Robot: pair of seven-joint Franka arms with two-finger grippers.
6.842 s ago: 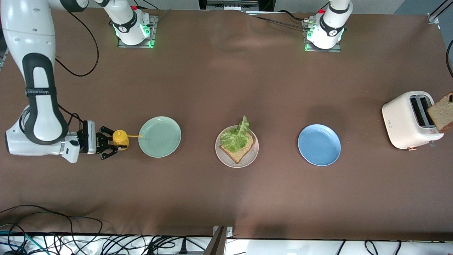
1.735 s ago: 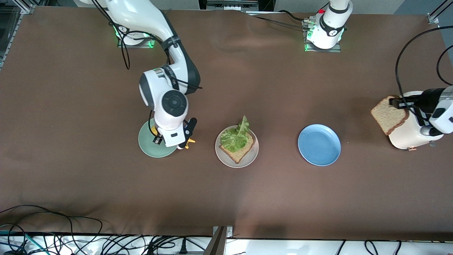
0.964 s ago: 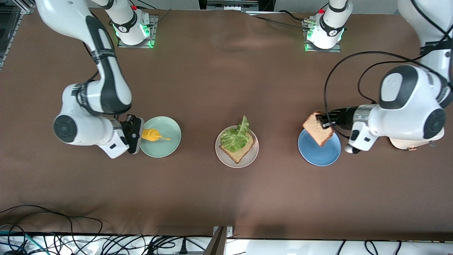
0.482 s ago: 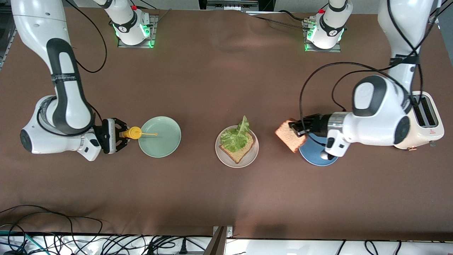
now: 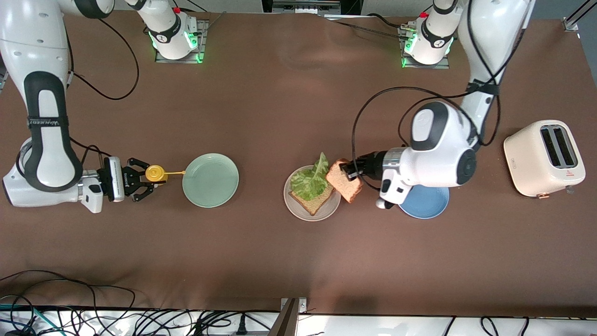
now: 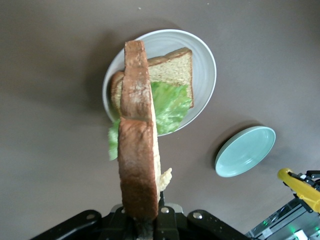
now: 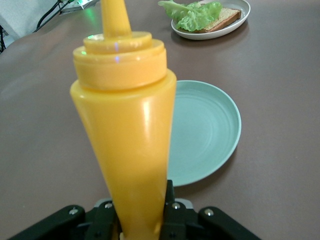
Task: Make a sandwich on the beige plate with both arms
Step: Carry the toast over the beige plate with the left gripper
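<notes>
Top slice over the plate rim, mustard waiting.

Front: my left gripper (image 5: 350,172) clamps the slice (image 5: 344,185) tilted over the beige plate (image 5: 298,210); released off-centre, it slides off the lettuce (image 5: 308,183).
Left wrist: slice stands edge-on, so it may topple.
Right wrist: right gripper (image 7: 140,212) grips the bottle (image 7: 127,135) beside the green plate (image 7: 207,132), waiting.

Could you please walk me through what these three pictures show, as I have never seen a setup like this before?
Two white robot arms work at a brown table. One picture looks down from a high camera facing them; the other two come from cameras on each arm's wrist. The left claw is shut on a bread slice over the beige plate, which already holds bread and lettuce. The right claw grips a yellow squeeze bottle beside a mint-green plate. A blue plate and a toaster are also there.
</notes>
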